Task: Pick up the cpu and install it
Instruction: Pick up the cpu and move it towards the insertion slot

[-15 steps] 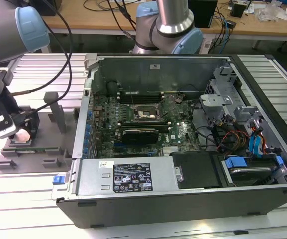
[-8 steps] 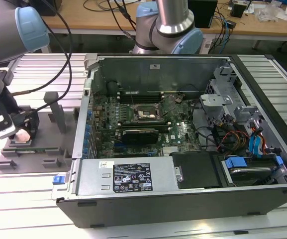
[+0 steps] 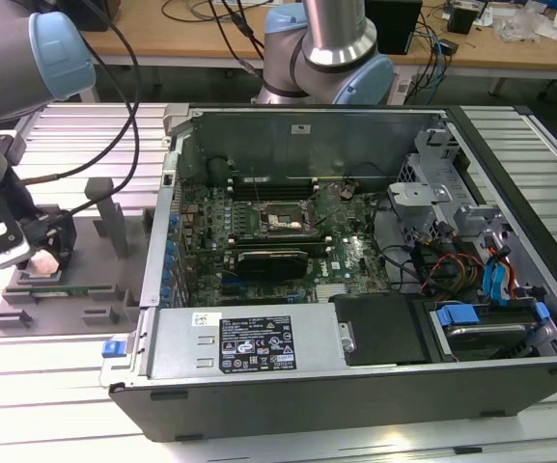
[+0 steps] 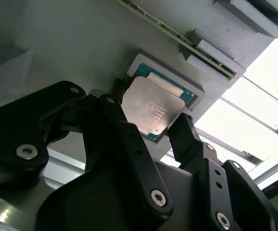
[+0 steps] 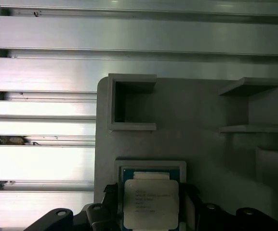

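Second wrist view is showing my black fingers (image 4: 184, 137) spreading either side of the cpu (image 4: 151, 109), its matte silver square plate sitting in a grey plastic holder (image 4: 187, 77). Exterior view is showing my gripper (image 3: 41, 256) at frame left, beside the open computer case (image 3: 355, 260).

bench: slatted aluminium (image 3: 56, 386) | behind: wooden desk (image 3: 510, 53), cables

On the grey fixture tray (image 3: 85, 289), the gripper (image 4: 151, 130) straddled the cpu (image 4: 151, 108) with a finger (image 4: 184, 137) close on either side, upright grey posts (image 3: 112, 224) crowded one flank, and the slatted table (image 5: 42, 163) beyond lay open.
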You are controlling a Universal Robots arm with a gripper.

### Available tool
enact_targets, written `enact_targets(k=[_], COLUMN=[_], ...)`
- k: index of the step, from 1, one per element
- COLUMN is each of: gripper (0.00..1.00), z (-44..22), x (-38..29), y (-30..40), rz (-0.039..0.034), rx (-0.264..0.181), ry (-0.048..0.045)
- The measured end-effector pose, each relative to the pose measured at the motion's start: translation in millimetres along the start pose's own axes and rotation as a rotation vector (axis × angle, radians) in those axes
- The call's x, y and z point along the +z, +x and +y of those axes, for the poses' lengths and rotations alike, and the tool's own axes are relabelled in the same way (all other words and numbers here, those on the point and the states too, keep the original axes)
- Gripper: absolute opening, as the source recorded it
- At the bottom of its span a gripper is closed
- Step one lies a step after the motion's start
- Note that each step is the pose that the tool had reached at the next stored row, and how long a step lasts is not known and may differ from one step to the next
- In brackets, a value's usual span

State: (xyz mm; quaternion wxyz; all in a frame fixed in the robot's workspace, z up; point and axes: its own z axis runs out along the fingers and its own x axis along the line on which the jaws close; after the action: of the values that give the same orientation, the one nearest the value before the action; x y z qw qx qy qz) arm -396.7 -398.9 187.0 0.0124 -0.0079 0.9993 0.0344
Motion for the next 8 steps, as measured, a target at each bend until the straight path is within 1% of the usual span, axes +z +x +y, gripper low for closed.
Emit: enact_targets(k=[8], gripper=[0.64], z=[0.0], x=[0.0], y=[0.7], rz=[0.0001], rx=[0.000], ry=[0.0001])
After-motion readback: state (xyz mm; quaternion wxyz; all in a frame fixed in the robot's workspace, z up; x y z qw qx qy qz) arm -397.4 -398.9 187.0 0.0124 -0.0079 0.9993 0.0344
